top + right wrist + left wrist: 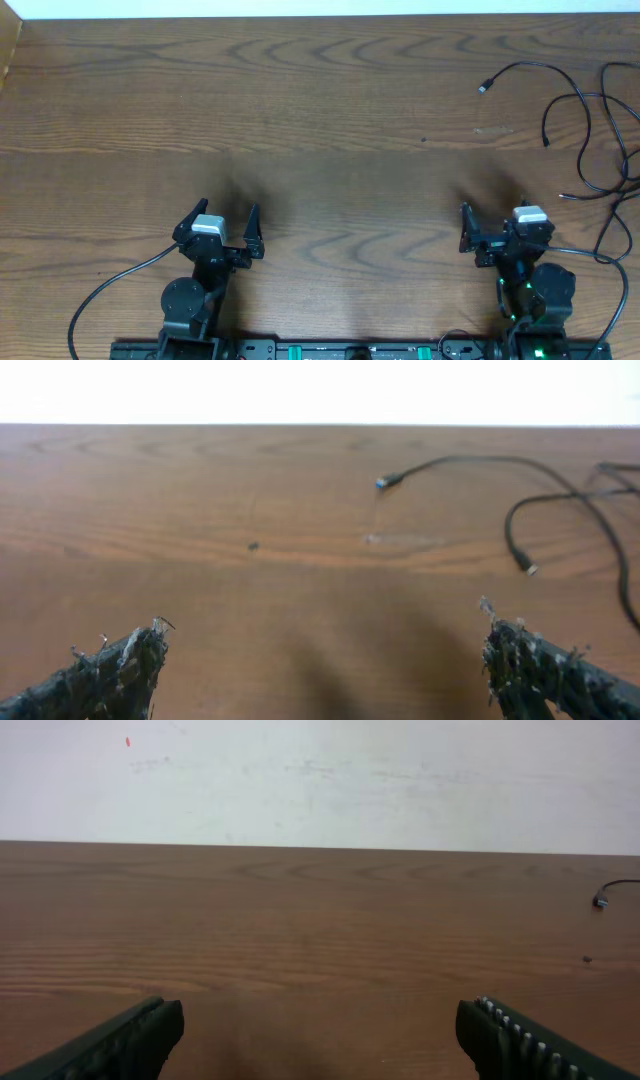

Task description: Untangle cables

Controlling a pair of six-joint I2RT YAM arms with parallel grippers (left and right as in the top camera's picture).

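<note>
Thin black cables (580, 96) lie in loose loops on the wooden desk (300, 110) at the upper right of the overhead frame; one plug end (483, 88) points left. The right gripper (492, 212), lower right, stands wide open and empty, the cables above and to its right, not touching it; the left gripper (228, 212), lower left, is also wide open, holding nothing, well apart from them.

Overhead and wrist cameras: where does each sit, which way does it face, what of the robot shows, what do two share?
Overhead: above the table, looking down; both arms, left tool, right tool.
Left wrist: left arm, facing the wall; own fingers.
Right wrist: right arm, facing the cables; own fingers.
Shared: both wrist views show the blue-tipped plug.
</note>
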